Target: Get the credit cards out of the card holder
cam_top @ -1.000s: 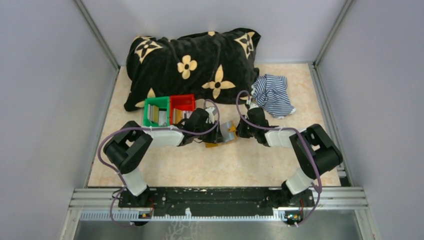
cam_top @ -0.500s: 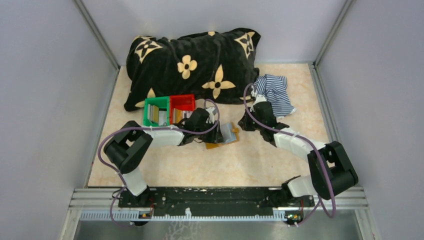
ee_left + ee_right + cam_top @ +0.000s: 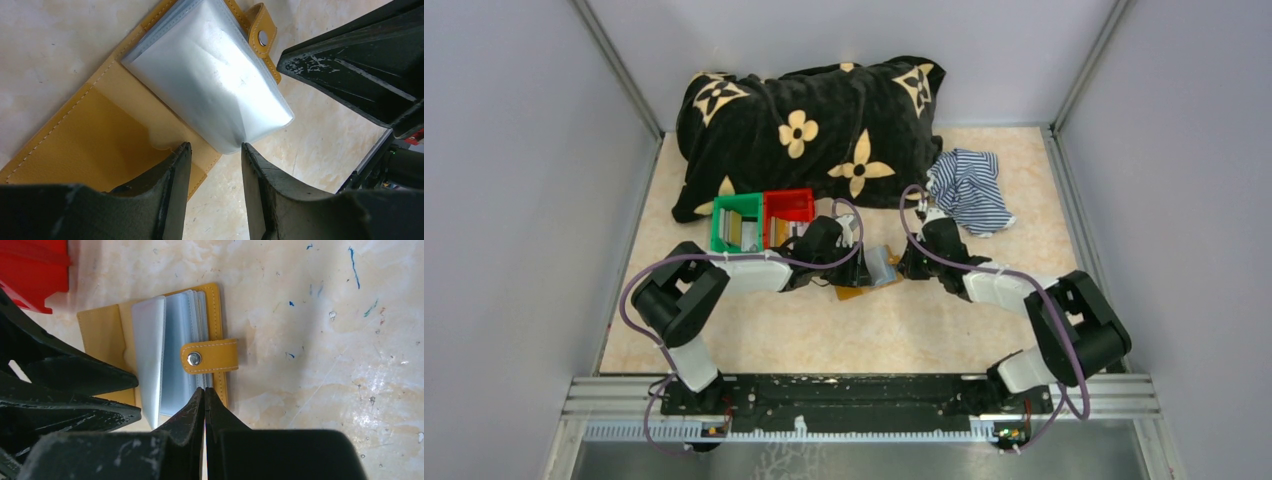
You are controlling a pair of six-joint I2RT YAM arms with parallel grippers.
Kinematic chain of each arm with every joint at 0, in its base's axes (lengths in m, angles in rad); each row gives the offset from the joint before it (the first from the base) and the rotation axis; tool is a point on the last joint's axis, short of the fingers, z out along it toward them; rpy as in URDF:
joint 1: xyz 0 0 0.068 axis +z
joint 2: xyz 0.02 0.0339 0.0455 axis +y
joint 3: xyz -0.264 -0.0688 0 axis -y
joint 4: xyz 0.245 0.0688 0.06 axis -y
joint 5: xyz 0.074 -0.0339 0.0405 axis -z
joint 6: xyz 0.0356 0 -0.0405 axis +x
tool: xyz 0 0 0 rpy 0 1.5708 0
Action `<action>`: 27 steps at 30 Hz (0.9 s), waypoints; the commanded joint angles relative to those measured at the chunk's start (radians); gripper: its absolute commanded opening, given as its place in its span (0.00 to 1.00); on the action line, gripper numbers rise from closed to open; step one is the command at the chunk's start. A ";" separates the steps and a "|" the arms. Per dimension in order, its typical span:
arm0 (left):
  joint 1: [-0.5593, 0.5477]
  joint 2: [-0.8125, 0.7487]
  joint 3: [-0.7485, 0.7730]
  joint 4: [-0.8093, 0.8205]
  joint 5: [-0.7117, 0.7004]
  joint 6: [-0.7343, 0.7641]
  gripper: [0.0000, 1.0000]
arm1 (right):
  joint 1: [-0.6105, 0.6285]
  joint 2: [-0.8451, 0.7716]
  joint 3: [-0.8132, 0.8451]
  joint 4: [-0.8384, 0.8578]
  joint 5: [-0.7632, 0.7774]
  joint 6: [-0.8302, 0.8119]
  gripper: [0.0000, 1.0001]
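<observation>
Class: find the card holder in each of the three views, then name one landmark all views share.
Top: card holder mid-table, below-right of red bin.
Left wrist: card holder fills upper left.
Right wrist: card holder left of centre.
Shared landmark: its clear sleeves.

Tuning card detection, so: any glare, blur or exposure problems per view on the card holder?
Left wrist: heavy glare blows out the clear sleeves of the card holder, contents unreadable. Right wrist: sharp and evenly lit, snap button crisp, the right gripper's fingers near black. Top external: even light, no glare, card holder small and partly covered.
</observation>
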 commanded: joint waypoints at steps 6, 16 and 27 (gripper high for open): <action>0.000 -0.019 -0.024 -0.014 0.015 -0.008 0.48 | 0.028 0.081 0.022 0.123 -0.045 0.024 0.00; 0.000 -0.016 -0.021 -0.010 0.024 -0.008 0.48 | 0.078 0.098 0.041 0.140 -0.056 0.046 0.00; 0.000 -0.106 -0.029 -0.031 0.012 0.005 0.47 | 0.092 0.063 0.061 0.125 -0.066 0.047 0.00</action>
